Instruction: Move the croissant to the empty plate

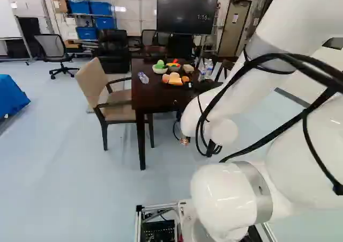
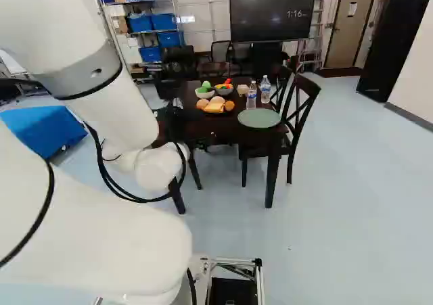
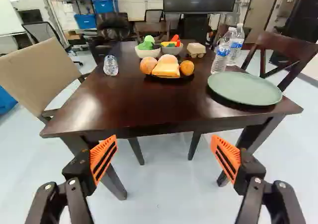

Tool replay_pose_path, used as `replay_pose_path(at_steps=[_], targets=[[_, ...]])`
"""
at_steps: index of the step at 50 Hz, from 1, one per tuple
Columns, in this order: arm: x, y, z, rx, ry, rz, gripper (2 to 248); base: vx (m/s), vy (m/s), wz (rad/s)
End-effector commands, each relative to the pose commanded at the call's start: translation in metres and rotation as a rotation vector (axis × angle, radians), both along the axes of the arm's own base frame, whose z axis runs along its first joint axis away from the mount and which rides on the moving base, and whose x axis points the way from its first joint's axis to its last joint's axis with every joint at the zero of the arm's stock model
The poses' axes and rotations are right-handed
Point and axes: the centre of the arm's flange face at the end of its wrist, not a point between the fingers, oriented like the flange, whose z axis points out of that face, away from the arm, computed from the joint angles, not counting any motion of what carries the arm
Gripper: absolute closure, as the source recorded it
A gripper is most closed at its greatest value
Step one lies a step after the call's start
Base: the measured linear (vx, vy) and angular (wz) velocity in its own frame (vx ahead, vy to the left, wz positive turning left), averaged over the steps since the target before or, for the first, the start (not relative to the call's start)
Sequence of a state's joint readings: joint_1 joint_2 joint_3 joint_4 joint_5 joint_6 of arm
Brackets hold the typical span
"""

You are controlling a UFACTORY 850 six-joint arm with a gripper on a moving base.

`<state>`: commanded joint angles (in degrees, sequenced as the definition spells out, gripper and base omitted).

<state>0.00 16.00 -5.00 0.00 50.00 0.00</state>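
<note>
The black claw with orange pads (image 3: 164,140) stands wide before the dark wooden tabletop (image 3: 129,105); the rounded tan croissant (image 3: 168,59), as best I can tell, sits on the crowded black plate (image 3: 187,78). Misalignment could snag neighbouring food (image 3: 187,67); a low carry to the round green plate (image 3: 243,89) could topple the clear plastic bottles (image 3: 222,54)

Two water bottles (image 3: 221,55) stand near a dark chair (image 3: 285,47) (a tan chair (image 3: 39,70) sits opposite).
</note>
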Motion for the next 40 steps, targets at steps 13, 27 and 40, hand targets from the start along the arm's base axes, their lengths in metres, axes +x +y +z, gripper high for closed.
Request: replay_pose_path(at_steps=[13, 27, 40], targets=[[0.0000, 0.0000, 0.0000, 0.000, 0.000, 0.000, 3, 0.141, 0.056, -0.088], [0.0000, 0.0000, 0.0000, 0.000, 0.000, 0.000, 3, 0.136, 0.020, -0.252], [0.0000, 0.0000, 0.0000, 0.000, 0.000, 0.000, 3, 0.136, 0.018, -0.249]])
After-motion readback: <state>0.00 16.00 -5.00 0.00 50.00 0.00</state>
